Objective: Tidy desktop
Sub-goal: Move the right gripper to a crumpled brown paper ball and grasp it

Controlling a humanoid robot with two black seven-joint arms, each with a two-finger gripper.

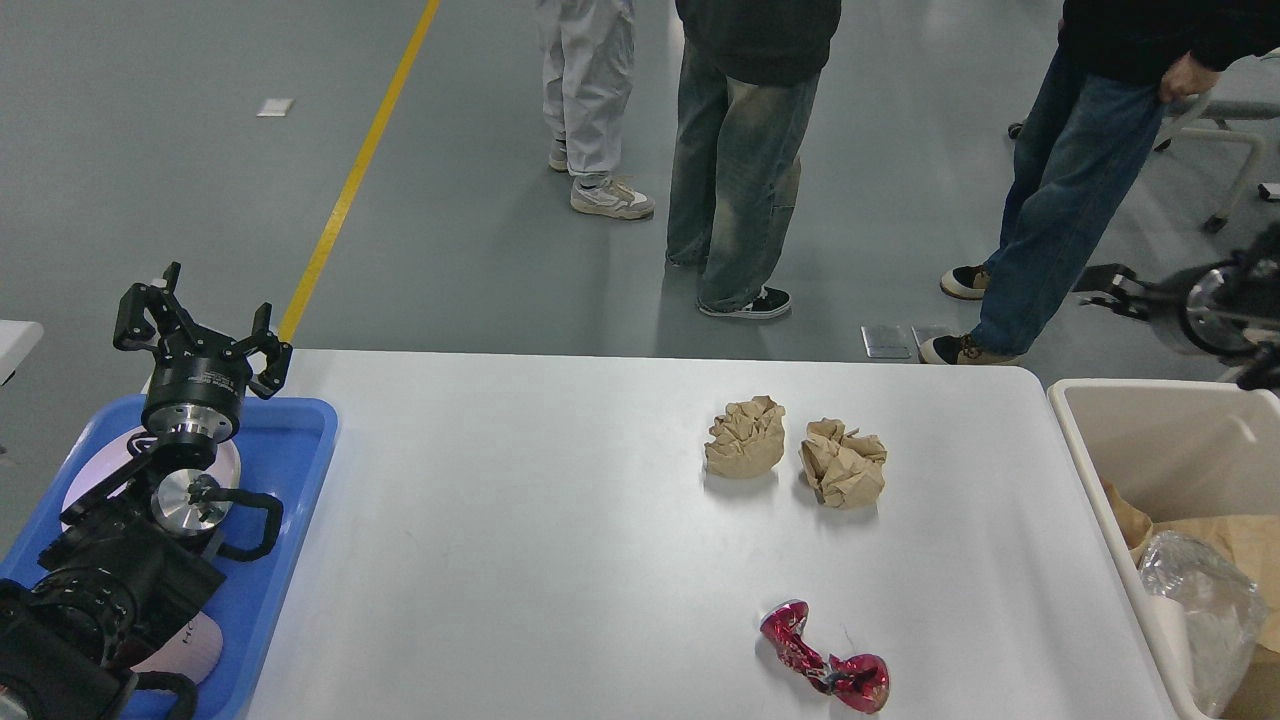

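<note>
White tabletop point(520, 540) fills the middle of the view, wide, with rounded far corners. On it, right of centre: two crumpled brown paper balls, the left ball point(745, 437) and the right ball point(843, 461) just beside each other, not clearly touching. Nearer, well apart from them, a crushed red can point(824, 670) lies flat near the near edge. Blue tray point(290, 440) sits on the left end of the tabletop, holding white plates partly hidden by the left arm. Left gripper point(200, 318) stands above the tray's far edge, fingers spread apart, nothing between them. Beige bin point(1100, 470) stands against the tabletop's right end; inside it, brown paper point(1245, 545) and a clear crumpled plastic bag point(1200, 620). Right gripper point(1105, 285) enters at the far right, above and beyond the bin, blurred and dark; cannot tell whether it is released or clenched. Three people stand on the grey floor beyond the tabletop; a yellow line point(370, 150) runs along the floor at far left.
</note>
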